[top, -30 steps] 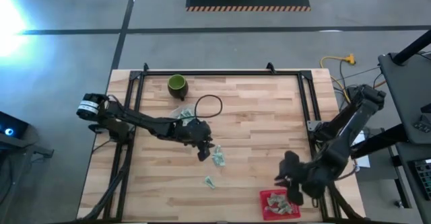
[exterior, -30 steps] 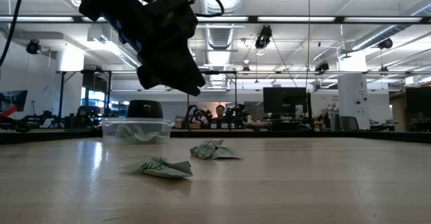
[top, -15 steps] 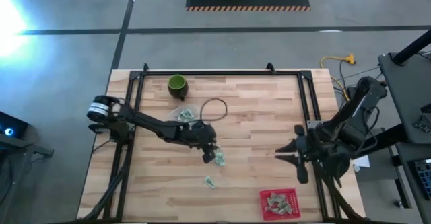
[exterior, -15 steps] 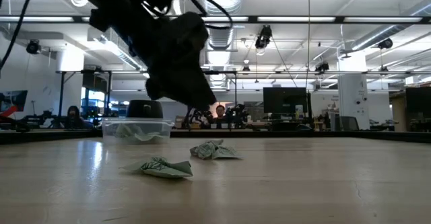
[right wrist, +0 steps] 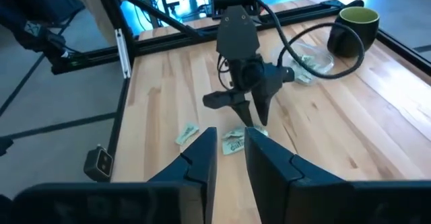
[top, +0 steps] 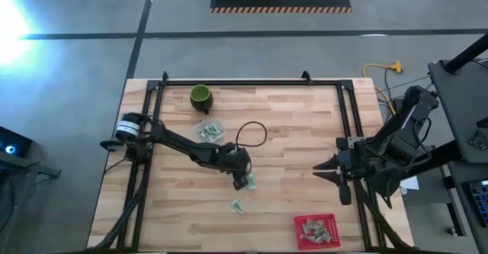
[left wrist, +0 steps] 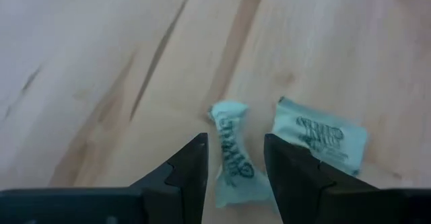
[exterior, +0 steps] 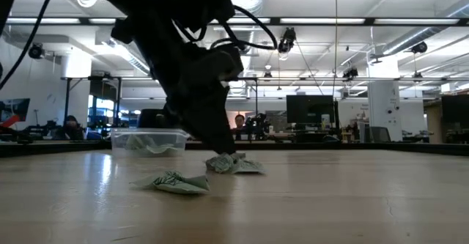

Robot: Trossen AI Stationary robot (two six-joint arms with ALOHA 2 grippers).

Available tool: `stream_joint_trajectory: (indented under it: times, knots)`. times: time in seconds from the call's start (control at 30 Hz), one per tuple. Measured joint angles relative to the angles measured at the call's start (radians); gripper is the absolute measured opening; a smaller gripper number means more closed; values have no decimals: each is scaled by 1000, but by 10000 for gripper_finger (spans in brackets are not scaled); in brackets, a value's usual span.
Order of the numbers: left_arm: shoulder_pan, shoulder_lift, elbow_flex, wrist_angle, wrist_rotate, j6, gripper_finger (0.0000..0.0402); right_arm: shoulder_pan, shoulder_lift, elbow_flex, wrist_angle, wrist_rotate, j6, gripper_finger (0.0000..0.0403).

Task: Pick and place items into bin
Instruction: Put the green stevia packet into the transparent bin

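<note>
Left gripper (left wrist: pixel 234 158): I see fingers apart, straddling one pale green-and-white wrapped packet (left wrist: pixel 232 158).
Right gripper (top: pixel 326 170): fingers slightly apart, well right of that packet.

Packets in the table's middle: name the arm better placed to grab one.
Left. Its claw is open, straddling a packet on the table. The right claw waits near the table's edge.

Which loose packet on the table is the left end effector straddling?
The twisted-end packet, lying between the open fingers of the left end effector. The flat rectangular packet lies beside it, outside the fingers; a third lies apart, alone.
</note>
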Motion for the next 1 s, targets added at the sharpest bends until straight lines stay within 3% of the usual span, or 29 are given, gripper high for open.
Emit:
stream_joint_trajectory:
  times: [0.7,1.0]
  knots:
    - [-31,37,7,-12,-65,109,124,-2,7,-9,-4,26,-7,60]
    - [-31,36,7,-14,-72,133,52,-2,8,-10,-2,26,1,58]
